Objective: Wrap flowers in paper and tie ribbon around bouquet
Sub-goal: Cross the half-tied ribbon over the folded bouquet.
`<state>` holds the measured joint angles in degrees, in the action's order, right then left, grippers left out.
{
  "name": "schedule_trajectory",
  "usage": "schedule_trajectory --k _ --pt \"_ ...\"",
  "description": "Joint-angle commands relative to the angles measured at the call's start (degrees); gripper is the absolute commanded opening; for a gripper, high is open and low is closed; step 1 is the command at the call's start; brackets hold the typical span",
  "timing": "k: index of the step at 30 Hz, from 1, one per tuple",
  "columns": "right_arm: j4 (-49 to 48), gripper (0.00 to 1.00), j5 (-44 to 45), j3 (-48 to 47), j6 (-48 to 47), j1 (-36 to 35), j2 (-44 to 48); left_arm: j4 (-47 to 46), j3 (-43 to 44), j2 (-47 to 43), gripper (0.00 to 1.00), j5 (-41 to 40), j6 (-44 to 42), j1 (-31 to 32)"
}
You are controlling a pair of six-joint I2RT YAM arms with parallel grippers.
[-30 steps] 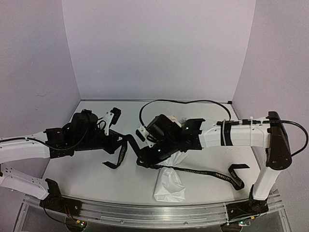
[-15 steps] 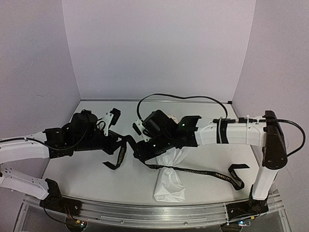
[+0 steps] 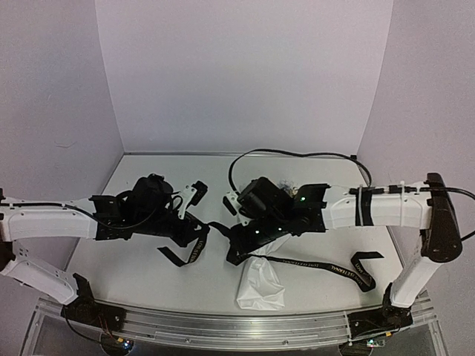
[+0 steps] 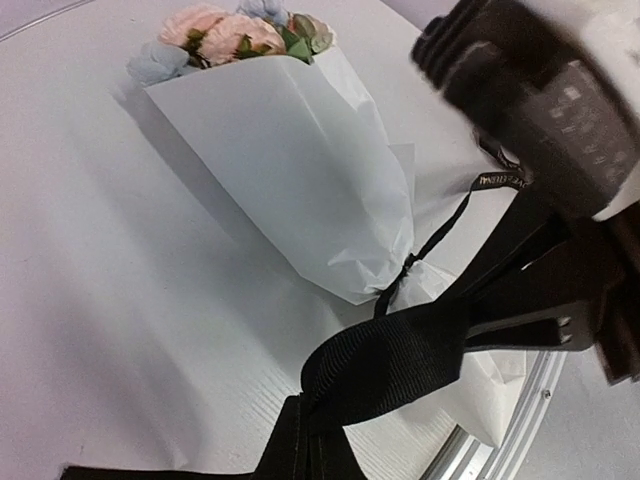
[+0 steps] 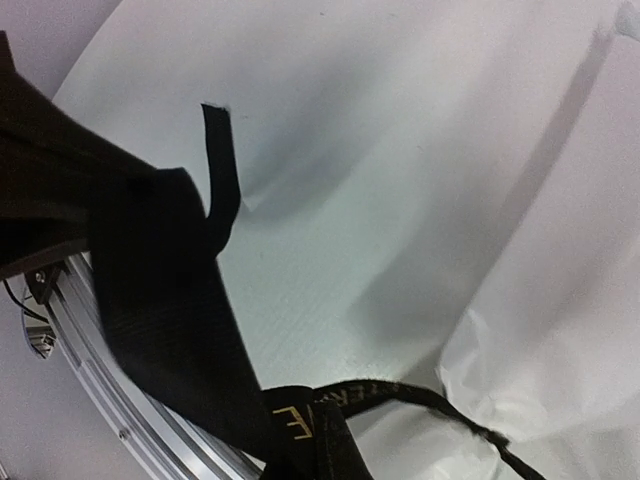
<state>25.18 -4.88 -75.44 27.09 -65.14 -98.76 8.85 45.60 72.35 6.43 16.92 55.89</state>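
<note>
Nearest the rail, the bouquet [image 3: 260, 285] is lying on the bench [image 3: 126, 259] with its gathered tail pointing toward me, the white paper [image 4: 290, 170] crinkling into a cone. The ribbon [image 3: 319, 265], black with pale lettering, is circling the cone's pinched waist (a thin, twisted strand there, seen from the left wrist) and trailing one loose end off to the right across the bench.

Just beyond, I am working both arms over that waist. The left gripper [image 3: 197, 228] is clamped together on a broad fold of the ribbon. The right gripper [image 3: 239, 239], jaws pressed together, appears to be pinching the lettered run close to the paper, its fingertips sitting at the bottom edge of its own camera's view.

By my judgement the tie is being drawn up. Doing it well is meaning pulling the two held lengths apart evenly and low along the bench, so the band is cinching the waist without tearing the thin sheet or swinging the cone round.

At the far end the flowers [image 4: 230, 35], peach-cream and pale blue-grey with green leaves, are showing at the cone's wide mouth, half hidden under the right arm from above.
</note>
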Motion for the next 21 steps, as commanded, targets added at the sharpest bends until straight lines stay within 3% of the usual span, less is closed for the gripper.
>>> schedule_trajectory --k 1,13,21 --pt "0.5 0.0 6.2 6.7 -0.2 -0.2 9.0 -3.2 6.4 5.9 0.0 5.0 -4.4 1.8" --pt "2.2 0.0 11.8 24.8 1.6 -0.6 23.2 -0.1 21.9 23.9 0.0 8.3 -14.3 7.4" --pt "4.4 0.14 11.3 28.8 2.5 -0.6 27.2 4.2 29.6 32.8 0.0 10.1 -19.5 9.8"
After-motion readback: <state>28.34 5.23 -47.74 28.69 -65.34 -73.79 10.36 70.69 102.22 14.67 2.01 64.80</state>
